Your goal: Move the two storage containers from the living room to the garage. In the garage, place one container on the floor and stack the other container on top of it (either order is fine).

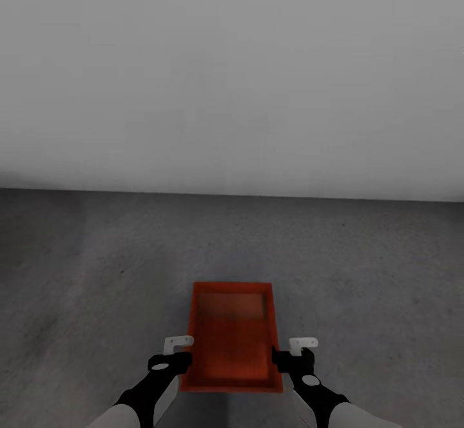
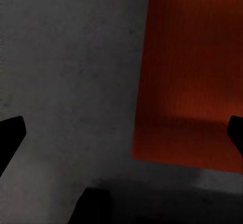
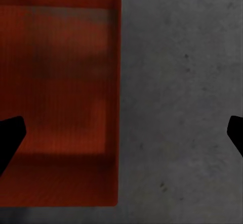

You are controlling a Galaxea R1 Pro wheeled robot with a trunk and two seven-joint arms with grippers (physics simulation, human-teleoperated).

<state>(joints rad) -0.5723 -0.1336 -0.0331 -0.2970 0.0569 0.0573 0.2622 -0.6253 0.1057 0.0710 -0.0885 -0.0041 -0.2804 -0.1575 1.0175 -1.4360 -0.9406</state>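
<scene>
- Left gripper is seen at the near left corner of the storage container. In the left wrist view its fingertips are spread wide, one over the concrete, the other at the container wall; jaws parted, nothing clamped.
- One orange-red storage container is seen low in the head view, lidless and empty, long axis pointing away toward the wall. It is set over the dark grey floor; whether it rests on the floor cannot be told.
- Right gripper is placed at the near right side of the container. Its fingertips are likewise wide apart, straddling the container's wall; nothing is gripped.
</scene>
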